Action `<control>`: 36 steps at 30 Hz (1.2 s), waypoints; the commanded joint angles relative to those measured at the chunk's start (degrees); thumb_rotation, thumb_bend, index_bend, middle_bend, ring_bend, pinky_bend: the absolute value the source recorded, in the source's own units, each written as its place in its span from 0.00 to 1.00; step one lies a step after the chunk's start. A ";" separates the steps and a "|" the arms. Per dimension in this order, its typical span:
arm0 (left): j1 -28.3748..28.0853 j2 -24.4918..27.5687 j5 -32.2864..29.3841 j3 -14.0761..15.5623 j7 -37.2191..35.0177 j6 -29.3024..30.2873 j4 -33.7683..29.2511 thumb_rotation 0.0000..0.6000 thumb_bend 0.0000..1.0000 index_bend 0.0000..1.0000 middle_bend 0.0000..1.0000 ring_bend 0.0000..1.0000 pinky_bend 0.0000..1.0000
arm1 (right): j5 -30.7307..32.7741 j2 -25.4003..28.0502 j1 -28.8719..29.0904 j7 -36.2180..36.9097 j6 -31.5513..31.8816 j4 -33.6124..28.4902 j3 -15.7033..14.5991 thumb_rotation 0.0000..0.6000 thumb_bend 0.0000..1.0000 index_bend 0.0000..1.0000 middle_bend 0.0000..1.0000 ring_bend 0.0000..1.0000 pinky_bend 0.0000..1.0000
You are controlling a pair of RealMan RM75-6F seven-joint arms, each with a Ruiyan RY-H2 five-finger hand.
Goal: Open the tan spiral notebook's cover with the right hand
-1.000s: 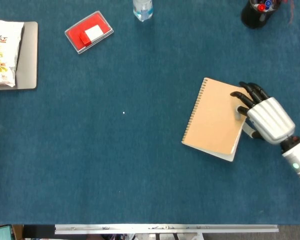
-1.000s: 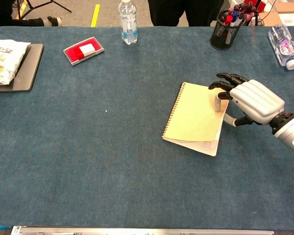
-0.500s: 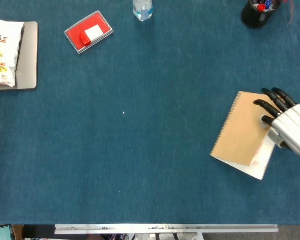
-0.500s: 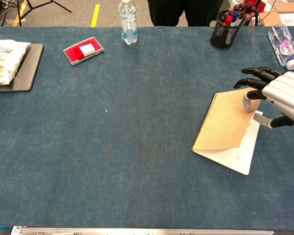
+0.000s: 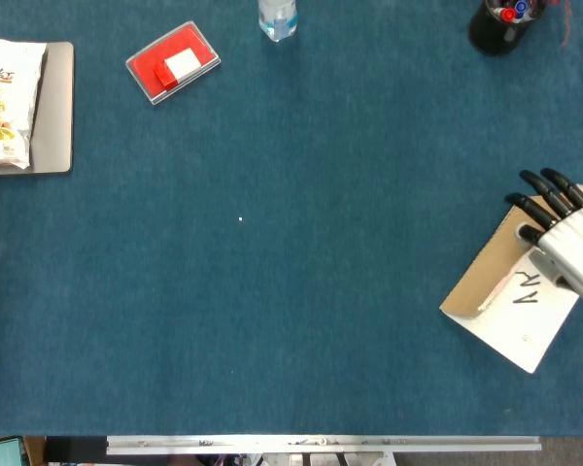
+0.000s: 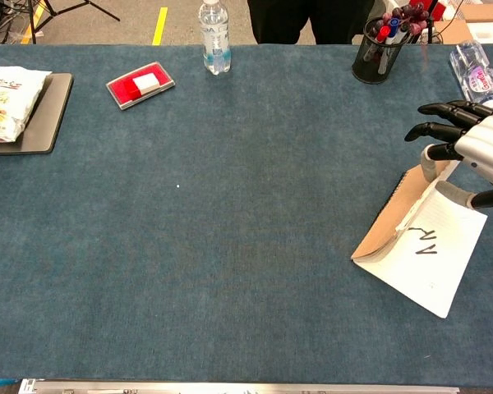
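Chest view: fingertips [image 6: 428, 153] of right hand [image 6: 476, 152] pinch free edge of tan cover [image 6: 392, 217], thumb beneath, other fingers spread forward toward 9 o'clock. Cover lifted, tilted steeply on spiral side, roughly half open. White first page [image 6: 434, 254] exposed, dark scribble on it. Tan spiral notebook [image 5: 510, 296] lies at table's [image 5: 321, 291] 3 o'clock edge, skewed. Done, by my reading: cover gripped and raised. Left: swing cover past upright, lay flat toward 9 o'clock, release. Left hand not visible in either view.
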 commanded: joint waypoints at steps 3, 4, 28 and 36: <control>0.03 0.14 -0.26 -0.10 -0.53 -0.02 0.07 1.00 0.08 0.56 0.40 0.28 0.45 | 2.27 -4.36 1.28 0.50 -2.46 3.69 2.55 1.00 0.40 0.70 0.25 0.07 0.12; 0.04 0.17 -0.23 -0.09 -0.60 -0.01 0.07 1.00 0.08 0.56 0.40 0.28 0.45 | 2.51 -5.08 1.41 0.49 -2.61 4.23 2.92 1.00 0.40 0.70 0.25 0.07 0.12; 0.10 0.49 0.10 -0.03 -1.67 0.26 0.12 1.00 0.08 0.56 0.40 0.28 0.45 | 4.41 -20.25 6.41 2.94 -4.11 16.91 8.71 1.00 0.34 0.26 0.25 0.07 0.12; 0.19 0.72 0.05 -0.03 -2.25 0.36 0.08 1.00 0.08 0.56 0.40 0.28 0.45 | 3.29 -25.52 6.91 4.78 -0.71 23.32 9.21 1.00 0.21 0.00 0.25 0.07 0.12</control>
